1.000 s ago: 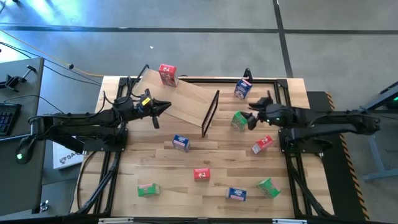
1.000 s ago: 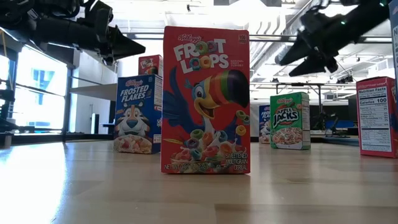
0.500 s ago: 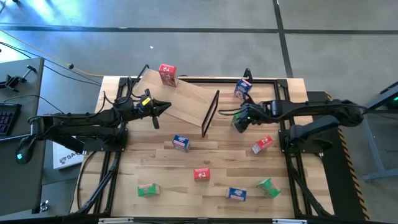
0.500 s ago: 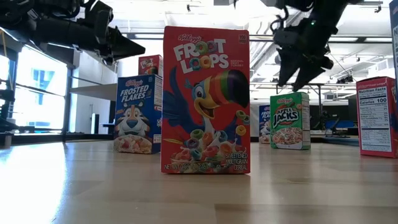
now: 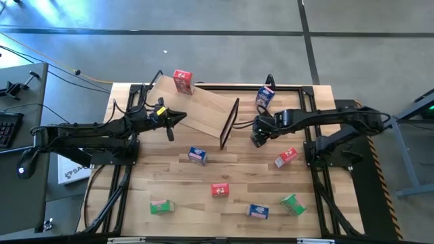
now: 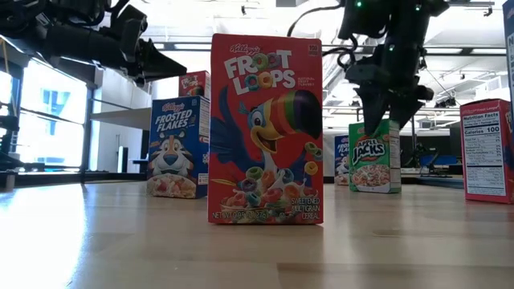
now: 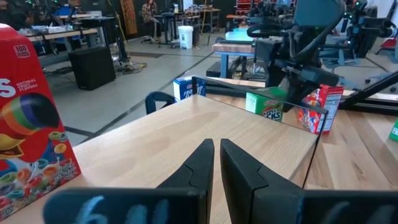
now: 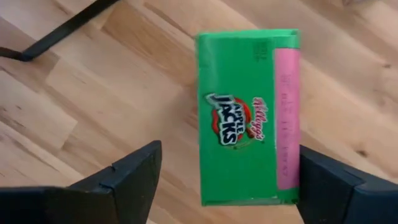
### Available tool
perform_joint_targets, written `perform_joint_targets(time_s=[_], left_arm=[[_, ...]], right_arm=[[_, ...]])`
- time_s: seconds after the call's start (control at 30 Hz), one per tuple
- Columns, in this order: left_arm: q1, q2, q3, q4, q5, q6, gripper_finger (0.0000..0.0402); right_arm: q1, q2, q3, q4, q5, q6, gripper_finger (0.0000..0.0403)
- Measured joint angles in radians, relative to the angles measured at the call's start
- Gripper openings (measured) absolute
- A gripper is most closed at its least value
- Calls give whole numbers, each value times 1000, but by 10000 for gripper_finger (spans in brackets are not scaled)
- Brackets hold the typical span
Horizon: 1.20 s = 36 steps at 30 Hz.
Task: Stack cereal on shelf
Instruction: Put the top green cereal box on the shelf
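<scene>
The right gripper (image 5: 258, 133) covers most of the green box (image 5: 262, 127); the red box (image 7: 31, 134) on the shelf (image 7: 205, 127) is in full view.

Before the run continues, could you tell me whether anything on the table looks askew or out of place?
Yes: the shelf stands turned at an angle on the table, with one red box at its far corner. The other boxes stand scattered across the tabletop.
</scene>
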Motion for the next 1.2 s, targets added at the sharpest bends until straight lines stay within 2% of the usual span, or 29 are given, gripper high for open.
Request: perform_joint_targets(time_s=[0.13, 0.43, 0.7, 0.83, 1.03, 1.2], left_arm=[[0, 0, 0, -3, 0, -16, 19], [12, -7, 0, -1, -7, -14, 19], [39, -7, 0, -26, -7, -33, 19], [51, -7, 0, -27, -7, -45, 19], [58, -7, 0, -45, -6, -44, 19], [58, -7, 0, -33, -6, -39, 19]], right_arm=[[8, 17, 0, 23, -6, 42, 270], [27, 30, 0, 57, 11, 75, 175], [27, 29, 35, 14, -16, 47, 165], [27, 29, 165, -107, -58, -19, 165], [27, 29, 472, -325, -83, -151, 165], [13, 37, 700, -345, -87, -375, 165]])
